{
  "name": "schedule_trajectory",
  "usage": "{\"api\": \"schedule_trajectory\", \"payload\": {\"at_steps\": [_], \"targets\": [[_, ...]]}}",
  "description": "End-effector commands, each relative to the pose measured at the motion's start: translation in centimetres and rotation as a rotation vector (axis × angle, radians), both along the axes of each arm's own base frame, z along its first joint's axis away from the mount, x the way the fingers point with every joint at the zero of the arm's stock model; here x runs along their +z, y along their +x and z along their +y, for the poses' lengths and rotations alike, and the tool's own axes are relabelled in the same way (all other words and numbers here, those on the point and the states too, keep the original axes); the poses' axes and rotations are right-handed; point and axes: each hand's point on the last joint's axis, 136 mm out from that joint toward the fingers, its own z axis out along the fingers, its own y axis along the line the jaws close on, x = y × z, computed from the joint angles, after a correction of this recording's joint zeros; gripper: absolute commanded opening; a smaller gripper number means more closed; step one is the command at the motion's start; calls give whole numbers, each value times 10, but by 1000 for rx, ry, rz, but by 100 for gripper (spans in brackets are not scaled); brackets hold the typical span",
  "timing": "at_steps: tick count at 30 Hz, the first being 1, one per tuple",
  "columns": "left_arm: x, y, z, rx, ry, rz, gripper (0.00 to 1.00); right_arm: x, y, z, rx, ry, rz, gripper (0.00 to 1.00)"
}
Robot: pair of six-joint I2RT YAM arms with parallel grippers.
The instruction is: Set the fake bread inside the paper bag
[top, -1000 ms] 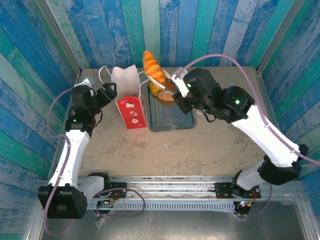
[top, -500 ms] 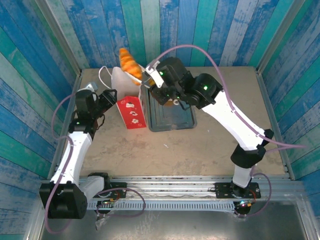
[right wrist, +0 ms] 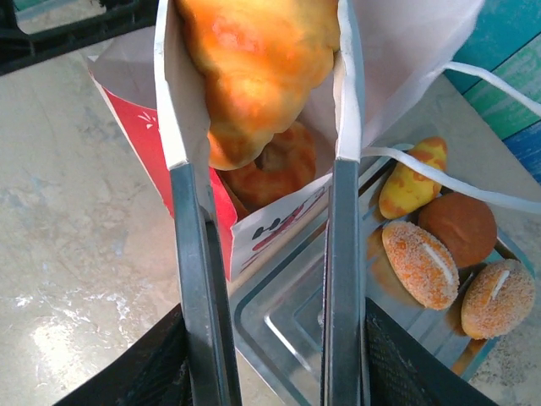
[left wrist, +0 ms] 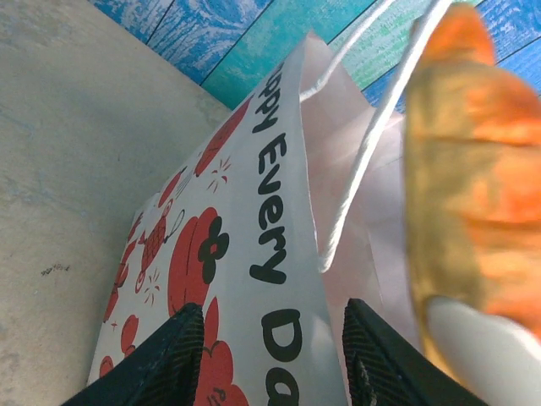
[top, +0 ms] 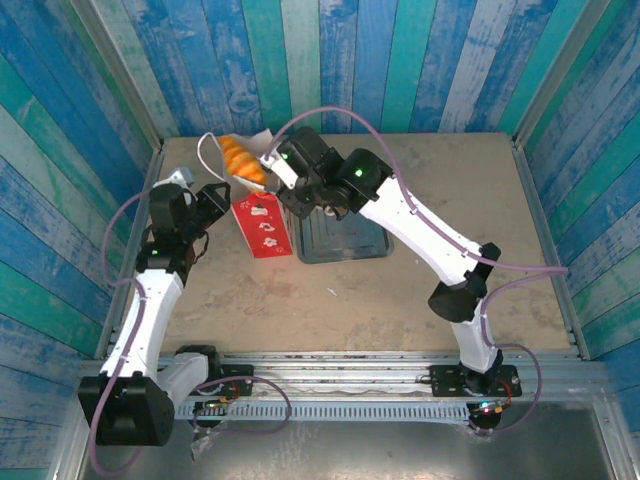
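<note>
A beige, mottled table (top: 400,290) with vertical wooden plank walls (top: 400,60) painted in blue and teal stripes rising behind it and on both sides. A metal rail (top: 340,362) runs along the table's near edge, under even light.

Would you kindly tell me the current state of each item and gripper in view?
paper bag: upright, mouth open.
croissant: held over the bag's mouth.
pastry in bag: lying inside, below the croissant.
four pastries: lying in the tray, not yet bagged.
tray: lying flat beside the bag.
right gripper: jaws shut on the croissant.
left gripper: jaws apart at the bag's side; grip unclear.
</note>
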Motion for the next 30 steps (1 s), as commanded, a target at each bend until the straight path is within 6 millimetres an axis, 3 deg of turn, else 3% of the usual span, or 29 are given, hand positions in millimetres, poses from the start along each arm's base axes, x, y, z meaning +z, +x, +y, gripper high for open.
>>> {"api": "schedule_trajectory", "payload": {"at_steps": [1,8,20,30], "targets": [[4,-3,3,5,14,-21,46,11,4,1,12,14,-29,48],[1,-3,2,1,17,-17,45,1,16,-7,-29,-27,-37,48],[0,-3,4,9,30,-10,44,-17,13,-23,-45,-105,13,52],[0,-3,4,10,30,-11,44,-10,15,-20,-52,-81,5,69]]}}
